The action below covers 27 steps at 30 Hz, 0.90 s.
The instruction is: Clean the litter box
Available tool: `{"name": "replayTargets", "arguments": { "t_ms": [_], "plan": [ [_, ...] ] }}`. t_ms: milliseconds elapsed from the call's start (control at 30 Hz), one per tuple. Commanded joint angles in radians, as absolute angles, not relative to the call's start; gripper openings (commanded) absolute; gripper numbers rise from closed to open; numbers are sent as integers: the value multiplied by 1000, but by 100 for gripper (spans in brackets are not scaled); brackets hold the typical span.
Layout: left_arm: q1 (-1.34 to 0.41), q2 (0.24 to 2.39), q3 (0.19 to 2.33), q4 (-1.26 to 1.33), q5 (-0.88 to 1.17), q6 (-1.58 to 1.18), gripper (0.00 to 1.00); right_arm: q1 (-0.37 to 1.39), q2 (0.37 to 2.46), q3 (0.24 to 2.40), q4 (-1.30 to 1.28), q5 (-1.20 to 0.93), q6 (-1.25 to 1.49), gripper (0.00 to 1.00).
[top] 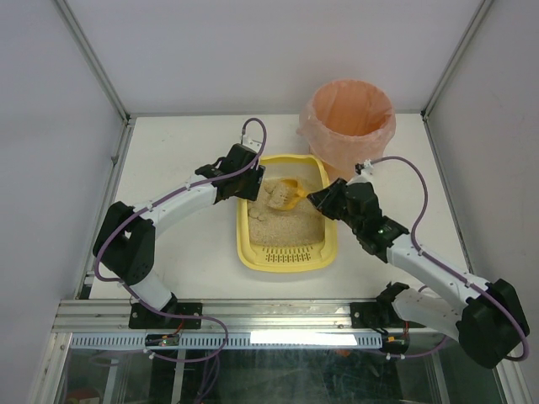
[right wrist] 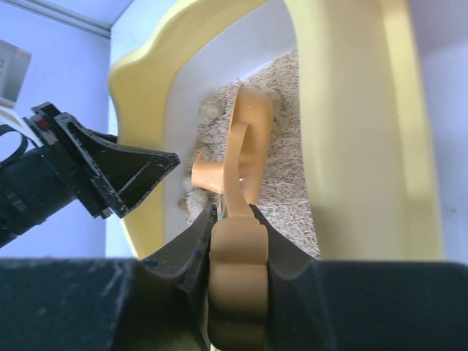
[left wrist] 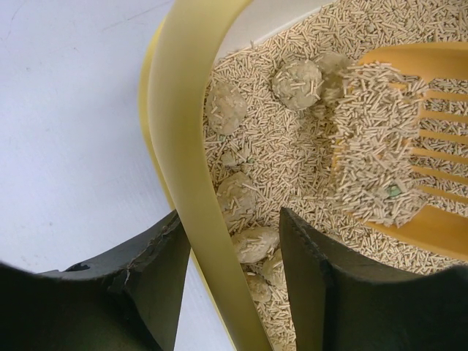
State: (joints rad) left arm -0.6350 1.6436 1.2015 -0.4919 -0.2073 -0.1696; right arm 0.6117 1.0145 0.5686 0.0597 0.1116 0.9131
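- A pale-yellow litter box (top: 283,263) (left wrist: 189,139) (right wrist: 351,110) sits at the middle of a white table (top: 181,160), with its slotted grate at the near end.
- Beige pellet litter (top: 282,225) (left wrist: 278,168) fills the litter box behind the grate.
- Several round, litter-coated clumps (left wrist: 296,82) lie in the litter along the left wall of the litter box.
- The left arm (top: 198,194) reaches to the far left corner of the litter box. The left jaws are apart and straddle the rim there. The outer finger (left wrist: 157,263) is against the rim, and the inner finger (left wrist: 314,270) is inside the litter box with a gap between it and the rim.
- The right arm (top: 370,220) reaches in over the right wall of the litter box. The right jaws are clamped on the handle of an orange slotted scoop (top: 290,195) (left wrist: 431,219) (right wrist: 245,139).
- The scoop is over the far half of the litter box, and a heap of pellets lies on its slotted blade.
- A round bin (top: 349,118) lined with a pink-orange bag stands just beside the far right corner of the litter box.
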Motion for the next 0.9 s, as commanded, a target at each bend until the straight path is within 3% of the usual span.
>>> {"name": "replayTargets", "arguments": {
  "t_ms": [0,267,567,700,867],
  "plan": [
    [-635,1618,1220,-456,-215,-162,52,609,994,686,-56,195,832,0],
    [-635,1621,1221,-457,-214,-161,51,624,1143,909,-302,291,703,0],
    [-635,1628,1223,-459,-214,-160,51,684,1363,1068,-413,365,652,0],
    [-635,1629,1223,-461,-212,-160,51,683,1444,1036,-333,289,663,0],
    [-634,1628,1223,-460,-213,-159,51,680,1498,916,-46,68,667,0]
  ]
}}
